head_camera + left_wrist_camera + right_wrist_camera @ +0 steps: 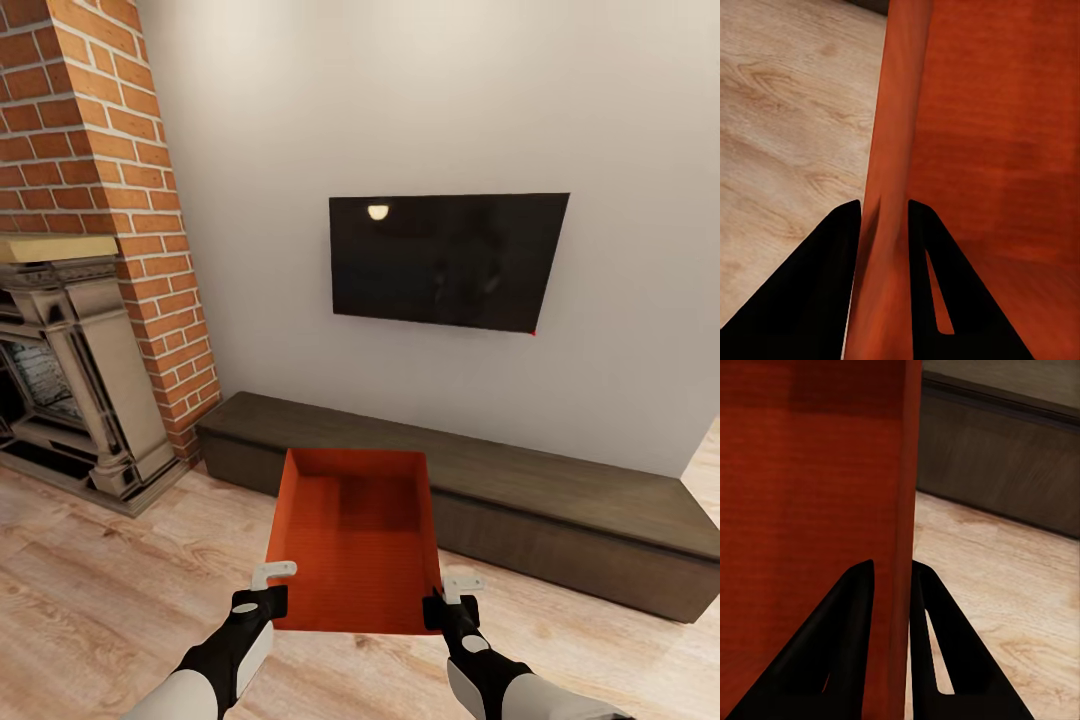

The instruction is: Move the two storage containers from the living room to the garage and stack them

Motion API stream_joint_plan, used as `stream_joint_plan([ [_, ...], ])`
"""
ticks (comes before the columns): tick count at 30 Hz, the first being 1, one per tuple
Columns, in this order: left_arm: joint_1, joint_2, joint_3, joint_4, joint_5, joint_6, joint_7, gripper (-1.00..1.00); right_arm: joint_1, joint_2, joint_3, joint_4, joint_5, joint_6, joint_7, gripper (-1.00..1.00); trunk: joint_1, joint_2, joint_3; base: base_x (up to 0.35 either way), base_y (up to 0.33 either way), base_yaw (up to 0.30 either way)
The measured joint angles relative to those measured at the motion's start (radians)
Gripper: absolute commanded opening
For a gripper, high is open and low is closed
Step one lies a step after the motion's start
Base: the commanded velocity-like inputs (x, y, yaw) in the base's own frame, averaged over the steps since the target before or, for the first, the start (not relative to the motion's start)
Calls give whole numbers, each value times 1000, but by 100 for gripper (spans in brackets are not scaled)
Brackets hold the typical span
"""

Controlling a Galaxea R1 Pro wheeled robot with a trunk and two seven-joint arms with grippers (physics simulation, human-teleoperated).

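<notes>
An orange-red open-top storage container (352, 540) hangs in front of me above the light wood-plank floor of the living room. My left gripper (266, 597) is shut on its left wall near the near corner. In the left wrist view the two dark fingers (832, 277) pinch that wall (892, 150). On the opposite side, my right gripper (444, 606) is shut on the right wall. The right wrist view has its fingers (937, 645) clamped on the wall's edge (907, 472), with the bin's inside (802, 495) beside them.
A long low dark-brown cabinet (540, 490) runs along the white wall just beyond the container, with a black TV (445, 258) mounted above it. The red brick fireplace (90, 300) stands at the left. Wood-plank floor (100, 590) lies open at left and right.
</notes>
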State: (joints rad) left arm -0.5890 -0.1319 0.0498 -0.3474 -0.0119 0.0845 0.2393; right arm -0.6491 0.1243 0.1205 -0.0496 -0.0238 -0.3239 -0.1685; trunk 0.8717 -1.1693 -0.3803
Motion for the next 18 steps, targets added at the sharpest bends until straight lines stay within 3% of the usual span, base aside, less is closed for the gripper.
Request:
stream_joint_plan([
  [18, 0, 0, -1, 0, 1, 0, 1, -100, 0, 0, -2, 0, 2, 1, 0, -100, 0, 0, 0, 0, 0, 0],
])
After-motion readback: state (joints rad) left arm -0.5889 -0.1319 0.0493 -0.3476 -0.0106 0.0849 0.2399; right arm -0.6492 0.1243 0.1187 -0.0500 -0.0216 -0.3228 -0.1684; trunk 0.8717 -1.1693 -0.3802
